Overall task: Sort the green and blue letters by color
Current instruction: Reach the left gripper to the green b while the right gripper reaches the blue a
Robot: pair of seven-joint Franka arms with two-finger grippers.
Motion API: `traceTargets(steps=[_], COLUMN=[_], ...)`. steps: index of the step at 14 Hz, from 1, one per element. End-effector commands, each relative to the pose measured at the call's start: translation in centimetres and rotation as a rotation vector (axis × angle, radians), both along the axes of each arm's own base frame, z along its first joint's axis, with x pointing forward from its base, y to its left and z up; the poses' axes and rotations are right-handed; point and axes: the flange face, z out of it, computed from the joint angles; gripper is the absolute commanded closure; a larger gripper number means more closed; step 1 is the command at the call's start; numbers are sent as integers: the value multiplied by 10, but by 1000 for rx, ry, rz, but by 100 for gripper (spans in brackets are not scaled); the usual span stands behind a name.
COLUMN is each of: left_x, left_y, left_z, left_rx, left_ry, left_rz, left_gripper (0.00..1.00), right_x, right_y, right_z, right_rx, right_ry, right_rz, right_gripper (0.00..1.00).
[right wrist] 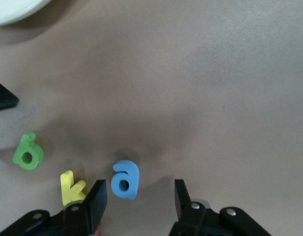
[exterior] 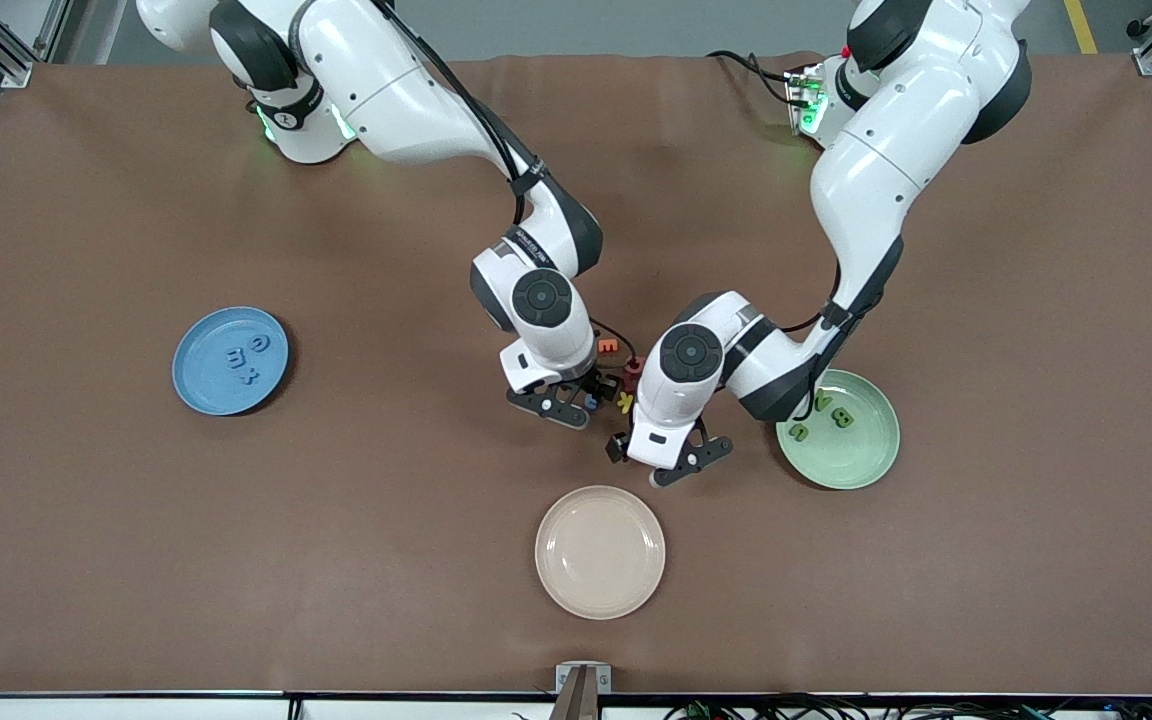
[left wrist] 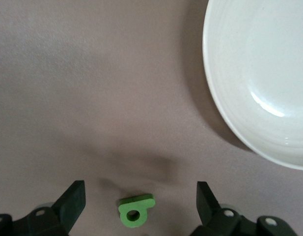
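The right gripper (right wrist: pixel 139 199) hangs low over the middle of the brown table (exterior: pixel 86 520), its fingers partly spread, with the blue letter a (right wrist: pixel 124 179) lying flat on the cloth between them, closer to one finger than the other; neither pad touches it and nothing is gripped. Just beside that same finger lies a yellow k (right wrist: pixel 71 187), and a little farther out from it the green 6-shaped letter (right wrist: pixel 28 151), both flat on the table. The left gripper (left wrist: pixel 140 201) is low over the table toward the cream plate (exterior: pixel 600 551), its fingers spread wide and holding nothing; the same green 6-shaped letter sits between the two pads, roughly midway and clear of both. In the left wrist view the cream plate's rim lies well out ahead of the fingertips. From the front camera, the two grippers stand close together, with an orange letter (exterior: pixel 609 346) and a red one (exterior: pixel 633 372) visible between the wrists. Toward the right arm's end of the table, the blue plate (exterior: pixel 230 360) carries three blue letters (exterior: pixel 246 355). The green plate (exterior: pixel 841 430), just beside the left arm's elbow, holds green letters (exterior: pixel 841 417), partly hidden by the arm.
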Motion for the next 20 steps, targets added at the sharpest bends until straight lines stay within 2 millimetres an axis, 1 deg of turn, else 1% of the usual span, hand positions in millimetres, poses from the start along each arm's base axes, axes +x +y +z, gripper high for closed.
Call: traceTargets(steps=[1,2,3,7,8,11,13,14,17,19,20], left_x=[2,1,1,-2,-2,-4,-7,-9,-11,-12,-12], left_y=[-4,-5,-4,-1,-1,0,-1,-2,-2,-2,-3], left_z=[-5,-6,-7,-12,-12,-15,-18,-20,-20,-21,-20], left_rx=[-6,-9,-18,-28,-28,-23,-18,-18,-26,-31,-40], left_ry=[-3,5,18,50,52,60,67,72,88,103,112], left_rz=[6,8,18,36,35,36,32,31,40,50,60], left_gripper=[1,1,2,14,15,24,32,36,45,45,41], right_x=[6,5,4,2,1,-1,-1,-2,-2,-2,-2], right_y=[7,6,9,14,14,16,16,15,16,15,14], right_z=[-7,-11,-10,-10,-13,-16,-17,-19,-19,-20,-21], right_rx=[-16,-21,-19,-6,-5,-8,-10,-17,-27,-29,-31], right_ry=[-26,-22,-24,-36,-40,-41,-40,-40,-49,-47,-45], right_rz=[-12,-12,-9,-20,-20,-14,-11,-6,8,8,8], right_gripper=[37,38,38,38,38,39,43,49,76,95,100])
